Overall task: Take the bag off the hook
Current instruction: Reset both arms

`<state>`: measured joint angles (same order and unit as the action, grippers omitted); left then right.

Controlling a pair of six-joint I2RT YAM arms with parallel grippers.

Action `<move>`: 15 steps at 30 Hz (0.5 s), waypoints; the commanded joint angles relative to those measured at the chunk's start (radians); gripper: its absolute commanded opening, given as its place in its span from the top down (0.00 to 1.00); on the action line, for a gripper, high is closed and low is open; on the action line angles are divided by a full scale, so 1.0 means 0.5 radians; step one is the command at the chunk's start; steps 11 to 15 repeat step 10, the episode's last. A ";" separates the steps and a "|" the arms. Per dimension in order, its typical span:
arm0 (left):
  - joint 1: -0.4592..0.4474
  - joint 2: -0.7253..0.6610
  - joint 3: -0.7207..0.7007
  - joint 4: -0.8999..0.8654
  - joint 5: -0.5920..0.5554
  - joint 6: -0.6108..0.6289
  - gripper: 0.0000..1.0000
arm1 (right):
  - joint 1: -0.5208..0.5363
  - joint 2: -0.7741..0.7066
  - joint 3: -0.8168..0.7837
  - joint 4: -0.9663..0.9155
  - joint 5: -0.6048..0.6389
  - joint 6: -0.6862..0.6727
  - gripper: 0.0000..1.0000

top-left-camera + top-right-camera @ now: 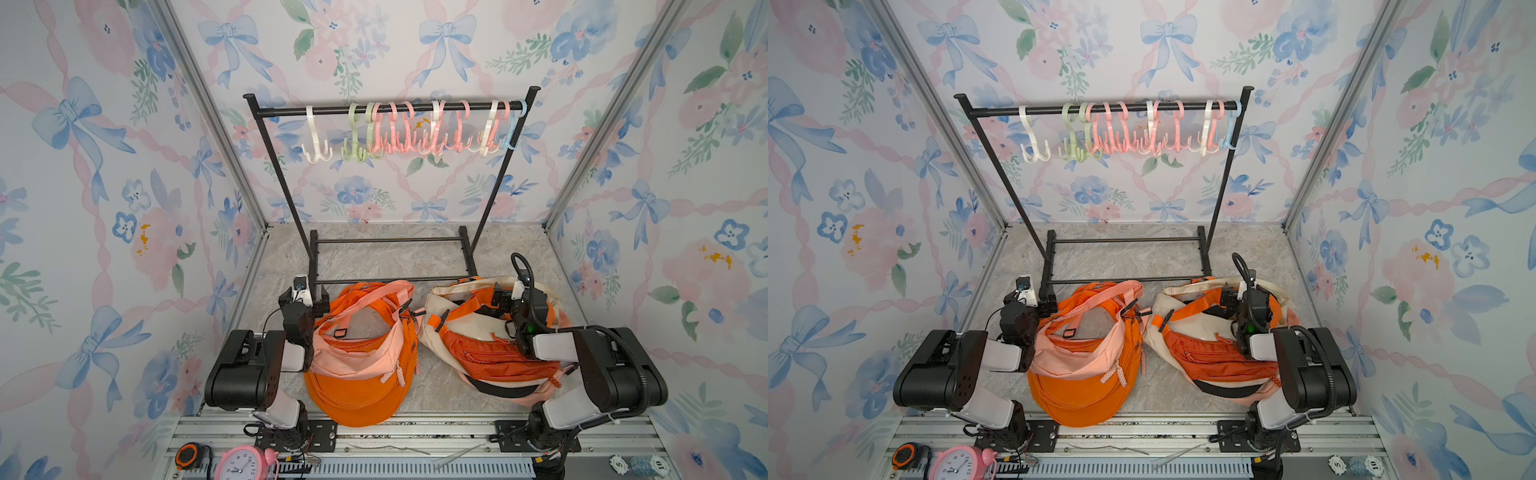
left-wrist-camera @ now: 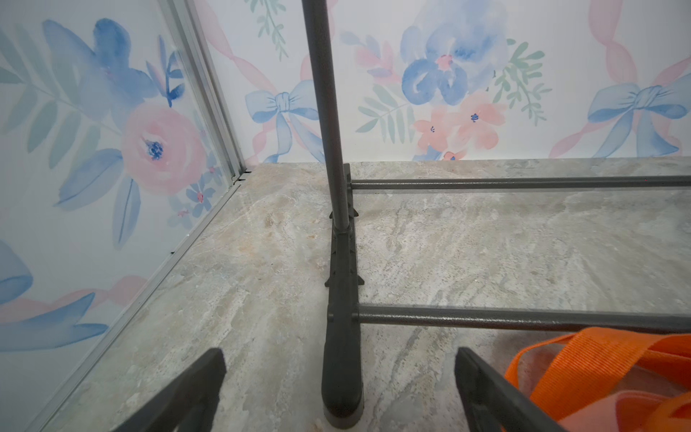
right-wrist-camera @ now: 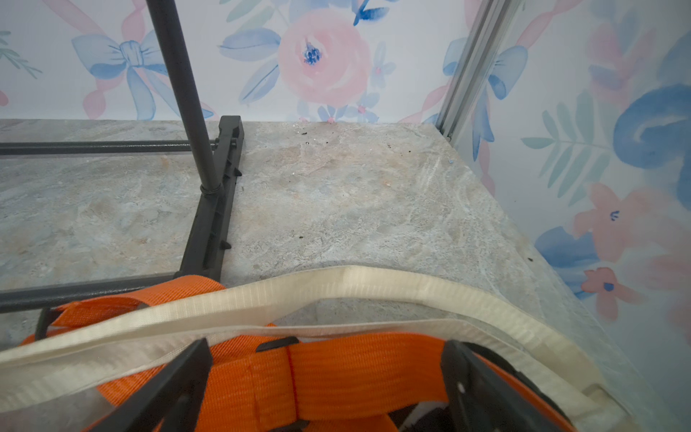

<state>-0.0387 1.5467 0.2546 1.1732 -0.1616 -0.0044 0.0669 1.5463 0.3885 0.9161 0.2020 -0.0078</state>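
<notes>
Although the hooks [image 1: 399, 129] hang in a row of glossy plastic curves, white, green, pink and pale blue, on the thin black metal rail of the rack [image 1: 282, 111], the bags lie down on the bench [image 1: 395, 253], whose surface is a matt, grey-beige marble pattern.

Our left hand [image 1: 304, 303] is spread wide and holds nothing. The wrist view shows its two dark, flat-sided fingers [image 2: 194, 381] either side of the rack's moulded plastic foot [image 2: 342, 336], which lies straight ahead of the hand. Just to that hand's right slumps the orange bag [image 1: 357, 395], a soft half-moon of woven fabric. A peach-pink bag [image 1: 353, 357] is draped over it, and ribbed webbing straps [image 2: 598, 348] loop on top. How many bags make up that heap we cannot tell.

Our right hand [image 1: 512, 298] is likewise spread, gripping nothing, over the cream bag [image 1: 436, 332], a limp canvas shape with a rust-orange zipped pocket panel [image 1: 498, 361]. Under and between this hand's fingers [image 3: 168, 385] runs a flat orange strap [image 3: 336, 374], and just beyond the fingertips a cream strap [image 3: 336, 284] arcs across. Whether the fingers touch the webbing we cannot make out.

In both top views the right forearm covers part of this bag, and the left forearm hides one edge of the peach-pink one.
</notes>
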 commanded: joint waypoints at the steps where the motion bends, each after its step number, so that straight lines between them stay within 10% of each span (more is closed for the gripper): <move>1: -0.015 -0.005 0.006 -0.078 0.054 -0.040 0.02 | 0.007 -0.015 0.012 -0.068 0.001 0.016 0.03; 15: -0.011 -0.004 0.007 -0.077 0.060 -0.043 0.02 | 0.004 -0.013 0.015 -0.074 -0.008 0.017 0.03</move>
